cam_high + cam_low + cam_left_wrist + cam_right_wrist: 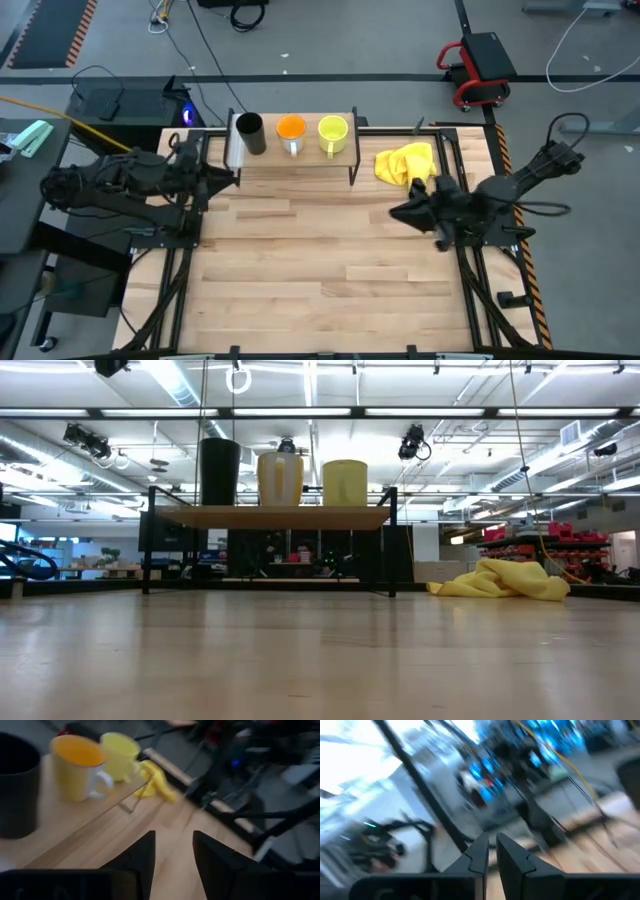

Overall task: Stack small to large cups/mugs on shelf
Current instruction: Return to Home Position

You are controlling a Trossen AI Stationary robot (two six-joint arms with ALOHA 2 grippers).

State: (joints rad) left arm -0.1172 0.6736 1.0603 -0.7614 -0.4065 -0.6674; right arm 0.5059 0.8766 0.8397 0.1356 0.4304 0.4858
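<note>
Dark left claw (174, 836) ajar, right claw (491, 837) nearly closed; cylindrical black cup (249, 133), orange-inside mug (291, 133), yellow-green mug (332, 133) atop wooden shelf (290, 163).

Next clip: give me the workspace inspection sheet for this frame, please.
Surface: wooden tabletop, with the shelf at its far edge.
Job's things: black cup, orange mug and yellow-green mug stand upright in a row on the shelf.
Clutter: yellow cloth, crumpled on the tabletop beside the shelf, on the right arm's side.
Grippers: left gripper open, near the shelf's black-cup end; right gripper shut, over the tabletop near the cloth; neither holds anything.
Cables: yellow cable and black cable beyond the table.
Surroundings: red and black cart on the floor; no person seen.
</note>
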